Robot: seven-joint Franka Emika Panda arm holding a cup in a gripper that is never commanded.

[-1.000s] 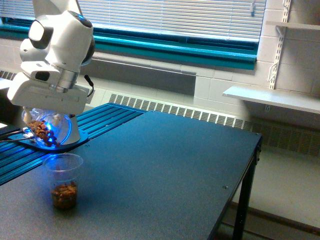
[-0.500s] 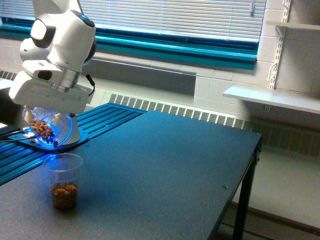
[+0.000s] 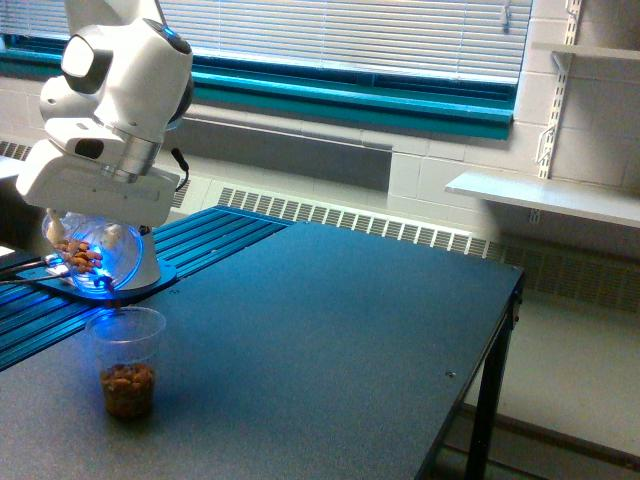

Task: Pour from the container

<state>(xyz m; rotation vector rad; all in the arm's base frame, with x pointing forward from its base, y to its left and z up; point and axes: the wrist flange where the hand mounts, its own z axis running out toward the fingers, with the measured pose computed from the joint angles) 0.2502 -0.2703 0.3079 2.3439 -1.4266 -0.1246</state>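
The container [image 3: 92, 255] is a clear, smooth, tapered plastic cup, hanging under the gripper [image 3: 95, 228] at the exterior view's left, tipped well over with its mouth toward the lower right. It sits above the ridged receiving cup [image 3: 126, 361] on the tabletop [image 3: 330, 340], offset a little to the exterior view's left, with a clear gap between the two.

Handling, my read:
- Light. Thin plastic plus a small load of brown nut-like pieces [image 3: 80, 258], which bunch on the low side of the wall.
- Wall likely flexes, so a hard squeeze would oval the mouth or crack it.
- Smooth taper is slippery and could slide in the grip when tilted.
- Best hold is mid-wall or nearer the rim, where the cup is stiffer, across the diameter with moderate force.
- Contents are dry and lumpy, so I'd expect them to drop in clumps rather than flow.

Gripper: closed around the container's wall, holding it from above. The fingers are hidden behind the white hand housing and the blue glare, so I can't tell exact finger spacing or contact points. It touches nothing else: not the ridged cup, not the tabletop.

The ridged cup already has a layer of the same brown pieces [image 3: 127, 384] at the bottom, and some remain in the container.
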